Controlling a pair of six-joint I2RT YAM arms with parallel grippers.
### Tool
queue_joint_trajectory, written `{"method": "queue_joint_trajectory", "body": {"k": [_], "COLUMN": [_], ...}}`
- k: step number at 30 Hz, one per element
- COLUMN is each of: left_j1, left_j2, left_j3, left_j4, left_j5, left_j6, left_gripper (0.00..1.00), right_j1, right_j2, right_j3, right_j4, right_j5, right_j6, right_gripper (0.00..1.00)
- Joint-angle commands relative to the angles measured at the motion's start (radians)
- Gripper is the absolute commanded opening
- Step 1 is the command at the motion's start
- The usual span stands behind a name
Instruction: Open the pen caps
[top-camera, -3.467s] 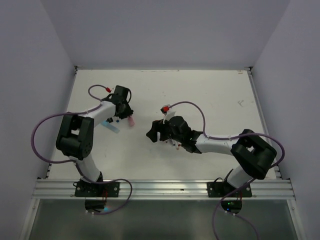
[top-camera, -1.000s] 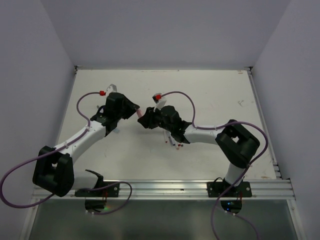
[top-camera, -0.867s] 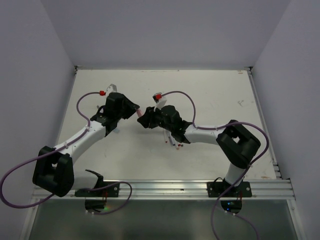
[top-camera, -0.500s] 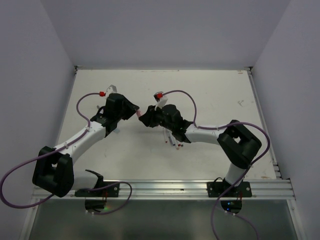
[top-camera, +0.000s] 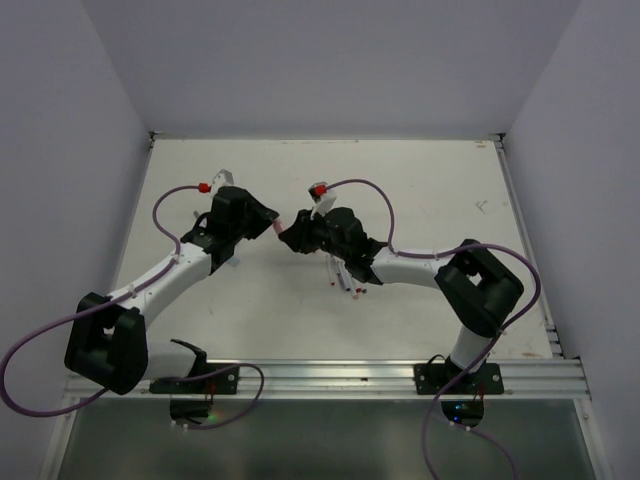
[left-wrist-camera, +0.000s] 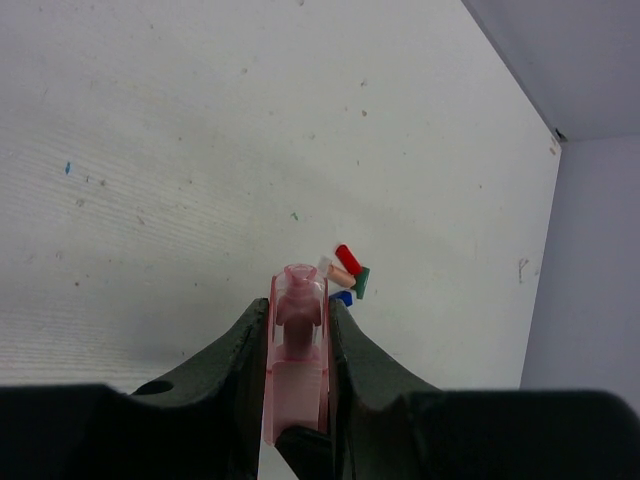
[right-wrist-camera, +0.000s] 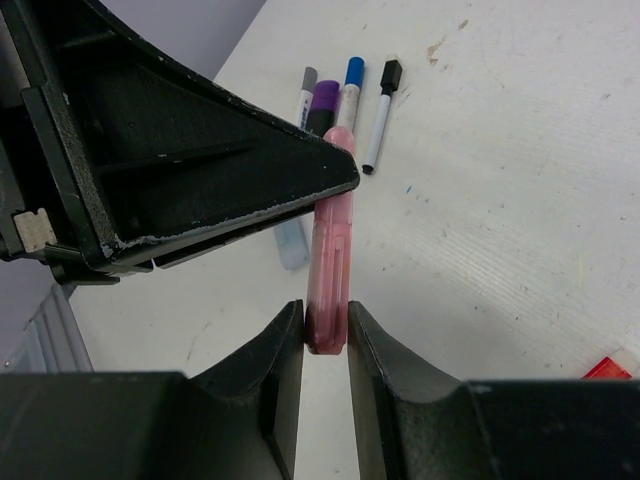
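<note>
A pink highlighter (right-wrist-camera: 332, 240) hangs in the air between both grippers. My left gripper (left-wrist-camera: 298, 305) is shut on its end with the clear pink cap (left-wrist-camera: 298, 295), the nib showing inside. My right gripper (right-wrist-camera: 325, 318) is shut on the opposite, darker pink end. In the top view the two grippers (top-camera: 272, 222) (top-camera: 290, 234) meet tip to tip at mid-table, with a bit of pink (top-camera: 280, 226) between them. Pen ends, red (left-wrist-camera: 347, 259), green and blue, lie together on the table beyond.
Capped pens lie side by side: grey (right-wrist-camera: 305, 82), purple (right-wrist-camera: 325, 100), blue (right-wrist-camera: 352, 72) and black (right-wrist-camera: 388, 78). A light blue highlighter (right-wrist-camera: 291, 242) lies under the left gripper. A red cap (right-wrist-camera: 610, 368) lies at the right. Pens (top-camera: 345, 282) lie beneath my right forearm.
Over 3.5 s both arms came together from well apart. In the last second both arms barely moved.
</note>
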Motion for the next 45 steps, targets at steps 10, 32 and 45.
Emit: {"method": "queue_joint_trajectory", "body": {"k": [10, 32, 45], "left_j1": [-0.004, 0.002, 0.008], "left_j2": [-0.028, -0.022, 0.004], "left_j3": [0.007, 0.073, 0.096], "left_j4": [0.066, 0.173, 0.169], "left_j5": [-0.021, -0.168, -0.162], "left_j6": [-0.029, -0.049, -0.021], "left_gripper": [0.08, 0.08, 0.23], "right_j1": [0.001, 0.002, 0.001], "right_j2": [-0.024, -0.197, -0.271], "right_j3": [0.017, -0.168, -0.225], "right_j4": [0.039, -0.003, -0.001], "right_j5": [-0.023, -0.078, -0.111], "right_j6": [-0.015, -0.020, -0.021], "right_gripper": [0.26, 0.04, 0.05]}}
